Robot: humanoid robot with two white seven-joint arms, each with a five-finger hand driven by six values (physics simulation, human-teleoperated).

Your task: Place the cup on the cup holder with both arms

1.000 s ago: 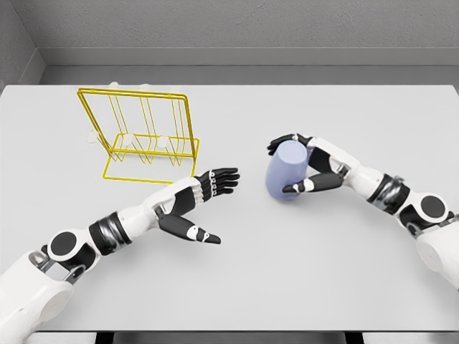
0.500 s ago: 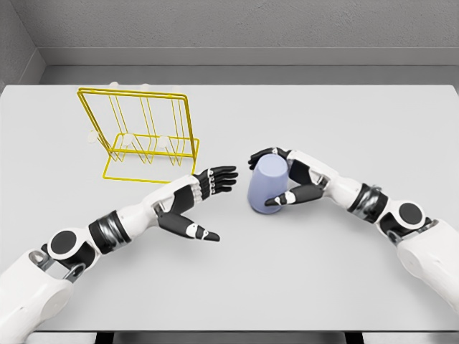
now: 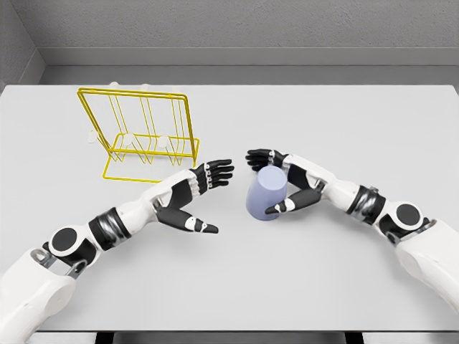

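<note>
A pale lavender cup (image 3: 267, 194) stands mouth down near the middle of the grey table (image 3: 301, 272), tilted slightly. My right hand (image 3: 276, 183) is shut on it, fingers over the far side and thumb on the near side. My left hand (image 3: 204, 197) is open just left of the cup, fingers spread toward it, with a small gap between them. The yellow wire cup holder (image 3: 140, 136) stands at the back left, with white-tipped pegs inside its frame.
The table's far edge stops short of a grey wall. Behind the left hand the holder's base frame (image 3: 143, 175) lies close to the left forearm.
The right hand has carried the cup leftward toward the table's middle. The left hand has risen slightly and turned toward the cup.
</note>
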